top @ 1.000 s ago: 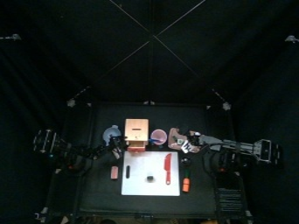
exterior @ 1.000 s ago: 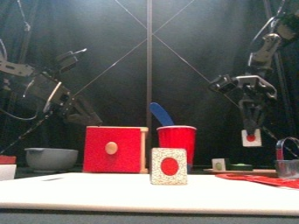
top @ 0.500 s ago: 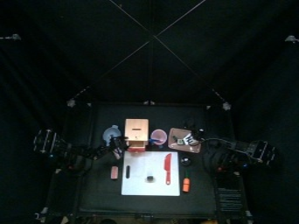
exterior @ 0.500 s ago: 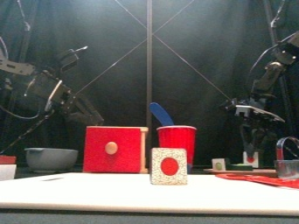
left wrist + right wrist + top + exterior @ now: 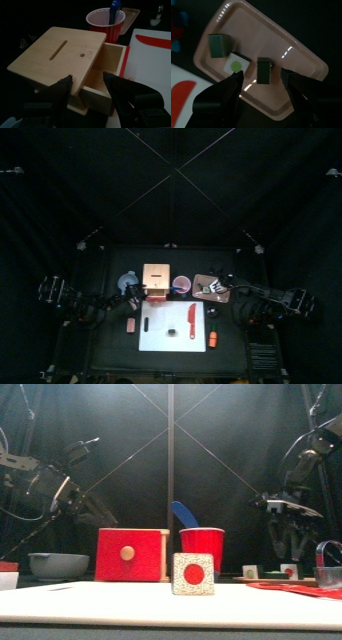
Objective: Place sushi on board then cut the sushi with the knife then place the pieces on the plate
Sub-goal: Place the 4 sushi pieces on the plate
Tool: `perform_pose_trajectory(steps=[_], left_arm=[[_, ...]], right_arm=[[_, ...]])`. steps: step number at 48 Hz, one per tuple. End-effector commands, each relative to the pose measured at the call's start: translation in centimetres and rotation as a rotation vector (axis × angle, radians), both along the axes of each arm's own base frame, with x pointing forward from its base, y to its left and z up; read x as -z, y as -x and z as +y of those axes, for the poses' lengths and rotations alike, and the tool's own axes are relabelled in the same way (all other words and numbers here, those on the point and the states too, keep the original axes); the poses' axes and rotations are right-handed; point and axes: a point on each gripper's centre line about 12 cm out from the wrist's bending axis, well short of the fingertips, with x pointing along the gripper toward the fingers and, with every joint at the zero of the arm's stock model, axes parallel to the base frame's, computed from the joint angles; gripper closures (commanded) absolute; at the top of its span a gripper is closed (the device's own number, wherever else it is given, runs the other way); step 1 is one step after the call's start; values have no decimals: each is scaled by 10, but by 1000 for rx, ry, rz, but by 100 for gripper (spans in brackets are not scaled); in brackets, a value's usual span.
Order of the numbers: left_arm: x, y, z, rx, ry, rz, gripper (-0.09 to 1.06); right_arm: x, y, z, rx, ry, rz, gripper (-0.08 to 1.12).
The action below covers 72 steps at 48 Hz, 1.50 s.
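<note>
From above, the right pincer point(image 5: 222, 288) hangs over the pink tray point(image 5: 205, 286), while one sushi piece point(image 5: 173, 333) waits on the white board point(image 5: 158, 316). Its wrist view shows the jaws spread with a second piece point(image 5: 264, 70) on the tray between them, likely just set free. The left pincer point(image 5: 87, 82), open, idles above the wooden box point(image 5: 60, 55).

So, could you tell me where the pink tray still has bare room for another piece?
The pink tray is bare across the wide stretch between the three sushi pieces and the rim beyond them. It is crowded around the pieces, where the open right gripper hangs over one.
</note>
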Motion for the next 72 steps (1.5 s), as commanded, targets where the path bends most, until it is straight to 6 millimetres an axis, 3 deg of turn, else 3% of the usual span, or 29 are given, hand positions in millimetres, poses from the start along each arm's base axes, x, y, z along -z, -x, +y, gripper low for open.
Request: perform_pose_trajectory(steps=[1, 13, 22, 28, 40, 57, 72], left_arm=[[-6, -6, 0, 0, -3, -25, 9], [-8, -9, 1, -4, -2, -33, 9], [-8, -8, 2, -18, 8, -35, 9], [-7, -9, 1, -16, 10, -32, 9], [0, -9, -2, -6, 42, 10, 9], [2, -10, -7, 2, 63, 22, 9], [3, -10, -7, 1, 62, 25, 9]], right_arm=[[-22, -45, 44, -231, 51, -124, 12], [-18, -116, 128, -608, 122, -167, 12], [-1, -167, 180, -735, 103, -138, 12], [3, -193, 203, -786, 119, -109, 12], [9, -206, 215, -821, 151, -35, 12], [34, -209, 210, -836, 175, 30, 14], [41, -204, 208, -838, 170, 41, 38]])
